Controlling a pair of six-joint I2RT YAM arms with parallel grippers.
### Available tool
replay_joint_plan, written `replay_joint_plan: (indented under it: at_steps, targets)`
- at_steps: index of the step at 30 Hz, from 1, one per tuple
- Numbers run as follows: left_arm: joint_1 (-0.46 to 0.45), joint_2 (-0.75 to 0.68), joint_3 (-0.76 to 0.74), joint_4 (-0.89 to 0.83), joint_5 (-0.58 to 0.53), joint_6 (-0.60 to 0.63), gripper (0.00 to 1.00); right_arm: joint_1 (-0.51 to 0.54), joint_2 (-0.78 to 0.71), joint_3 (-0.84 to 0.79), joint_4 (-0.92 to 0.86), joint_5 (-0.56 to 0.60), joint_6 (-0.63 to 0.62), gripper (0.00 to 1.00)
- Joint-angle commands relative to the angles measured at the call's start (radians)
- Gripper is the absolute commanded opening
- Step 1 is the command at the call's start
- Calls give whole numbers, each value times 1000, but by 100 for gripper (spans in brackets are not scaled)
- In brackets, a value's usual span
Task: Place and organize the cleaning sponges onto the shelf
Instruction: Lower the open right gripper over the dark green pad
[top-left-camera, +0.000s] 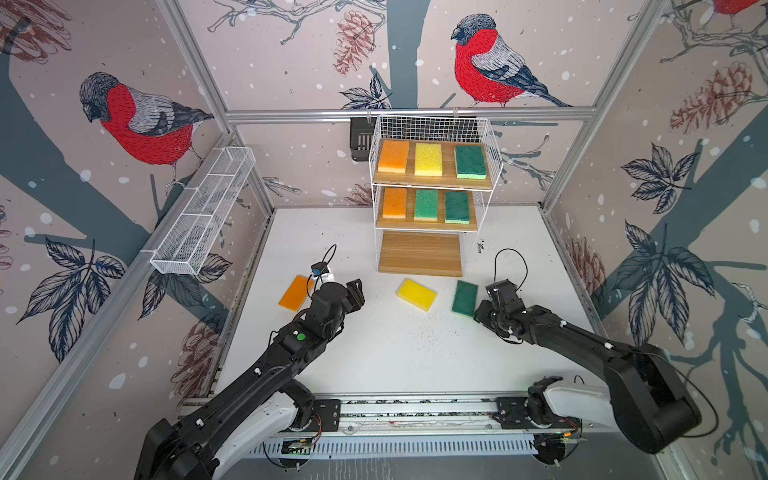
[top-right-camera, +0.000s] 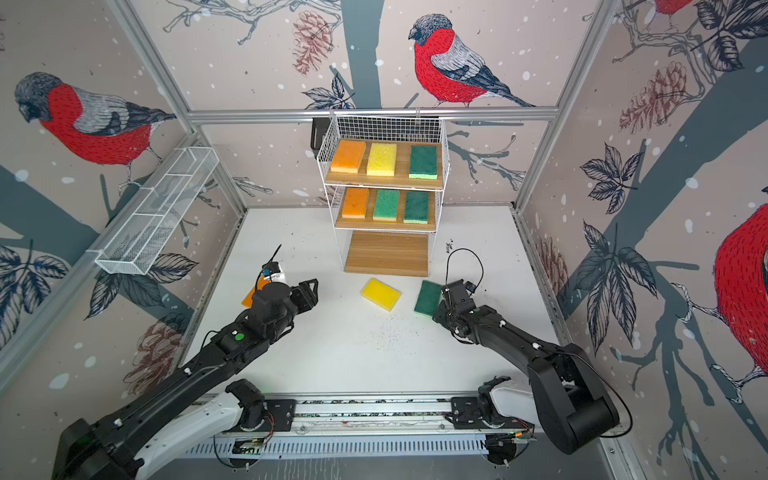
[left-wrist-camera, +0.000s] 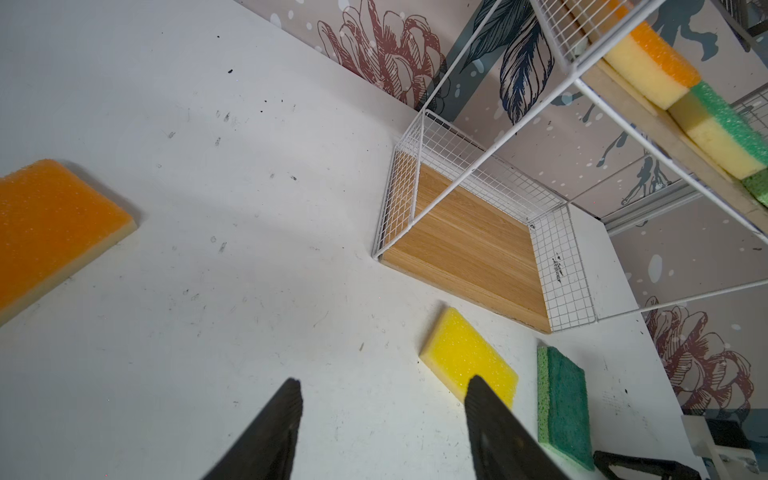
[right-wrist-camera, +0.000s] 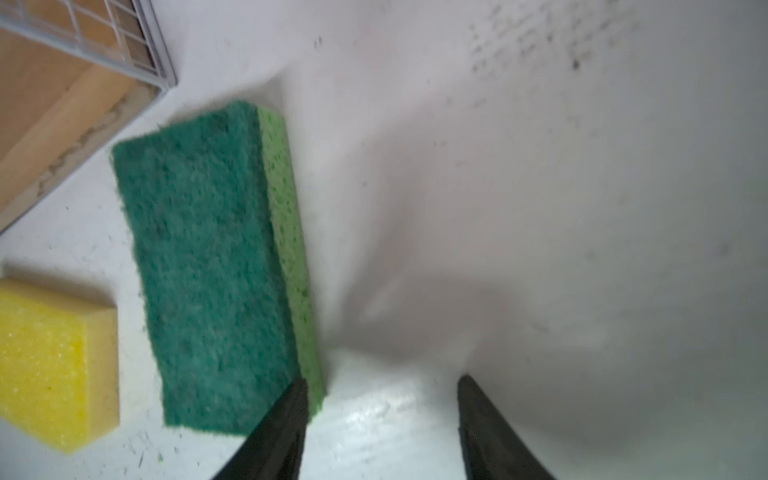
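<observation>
The shelf (top-left-camera: 432, 124) stands at the back of the white table. Its top board holds an orange (top-left-camera: 393, 156), a yellow (top-left-camera: 428, 159) and a green sponge (top-left-camera: 470, 162). The middle board carries one orange and two green sponges, and the bottom board (top-left-camera: 419, 253) is bare. On the table lie an orange sponge (top-left-camera: 296, 293), a yellow sponge (top-left-camera: 417, 294) and a green sponge (top-left-camera: 464, 298). My left gripper (top-left-camera: 355, 291) hovers open between the orange and yellow ones, empty (left-wrist-camera: 383, 382). My right gripper (right-wrist-camera: 382, 384) is open just beside the green sponge (right-wrist-camera: 208, 266), nothing between its fingers.
A long white mesh trough (top-left-camera: 203, 216) hangs on the left wall. A small black basket (top-left-camera: 360, 139) sits behind the shelf's upper left corner. Dark crumbs (top-left-camera: 424, 336) speckle the table's middle. The arms' mounting rail (top-left-camera: 415, 405) runs along the front edge.
</observation>
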Motion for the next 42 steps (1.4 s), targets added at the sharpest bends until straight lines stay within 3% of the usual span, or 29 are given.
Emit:
replay_joint_plan:
  at_steps: [1, 11, 20, 30, 42]
  targets:
    - [1, -14, 3, -16, 14, 9, 64, 37, -38, 0, -74, 68, 38, 68]
    - [0, -79, -2, -74, 14, -3, 65, 151, -81, 0, 23, 117, 94, 79]
    - [0, -129, -8, -108, -11, -3, 66, 248, 39, 84, 37, 214, 77, 84]
    - [1, -127, -4, -122, -18, 3, 67, 293, 187, 161, 14, 270, 81, 87]
    - [1, -120, -5, -119, -25, 6, 68, 293, 252, 172, 35, 287, 65, 87]
